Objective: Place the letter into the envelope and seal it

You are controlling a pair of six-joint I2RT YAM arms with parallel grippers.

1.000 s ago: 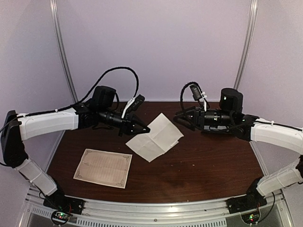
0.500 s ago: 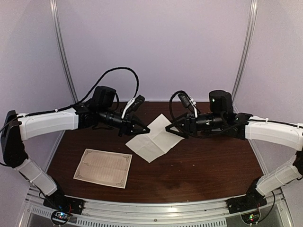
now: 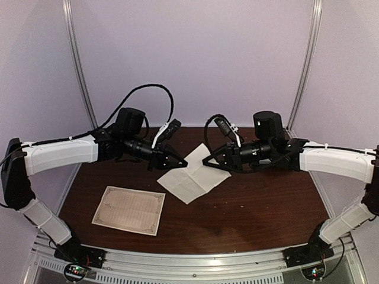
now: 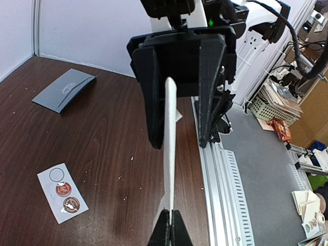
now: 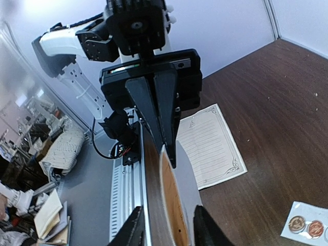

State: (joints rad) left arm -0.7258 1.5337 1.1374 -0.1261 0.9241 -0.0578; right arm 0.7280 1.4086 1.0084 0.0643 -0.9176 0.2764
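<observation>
Top view: left gripper (image 3: 180, 161) pinching white creased sheet (image 3: 192, 177), probably the letter, over mid-desk; right gripper (image 3: 206, 161) at its opposite edge. Thin, limp, cross-folded paper, likely to tear or buckle under uneven pull. Left wrist: sheet edge-on, right fingers (image 4: 154, 102) spread either side with gaps showing; off-centre closing risks a miss or crumple. Envelope (image 4: 64, 89) flat, grey-blue, matte, near far right corner. Right wrist: dark wood-grain desk (image 5: 266, 102), slight sheen, probably slippery for paper.

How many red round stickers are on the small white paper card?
2. On the small white paper card, one red round sticker is in the middle and the other at the end nearer the left wrist camera; the far spot is empty.
</observation>
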